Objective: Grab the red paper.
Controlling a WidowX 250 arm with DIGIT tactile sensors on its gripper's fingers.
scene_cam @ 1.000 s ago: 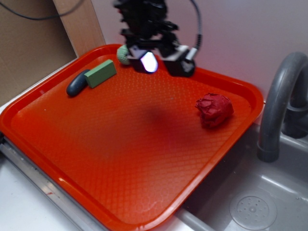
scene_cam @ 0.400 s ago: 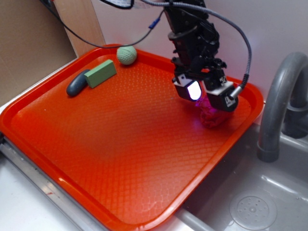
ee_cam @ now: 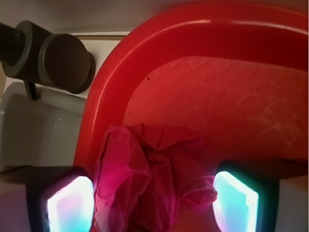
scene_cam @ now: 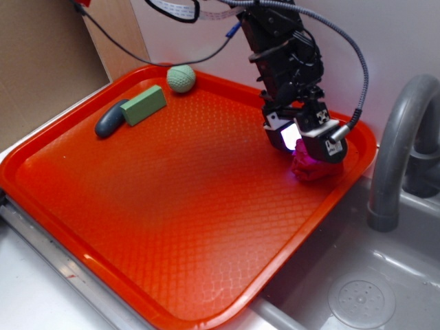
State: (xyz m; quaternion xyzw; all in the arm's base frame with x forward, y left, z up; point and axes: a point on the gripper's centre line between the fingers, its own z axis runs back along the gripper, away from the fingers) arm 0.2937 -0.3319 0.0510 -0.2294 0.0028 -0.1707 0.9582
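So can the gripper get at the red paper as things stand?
Probably yes: the gripper is open, its fingers either side of the red paper, nothing between; tray rim close by.

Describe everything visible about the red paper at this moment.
The red paper is a crumpled, creased ball of dark crimson, tinted magenta by the gripper's lights. It sits on the orange-red tray near its right rim, close to the sink side. In the wrist view it lies between the two glowing fingers; the left finger looks to be against it, while a small gap remains at the right.
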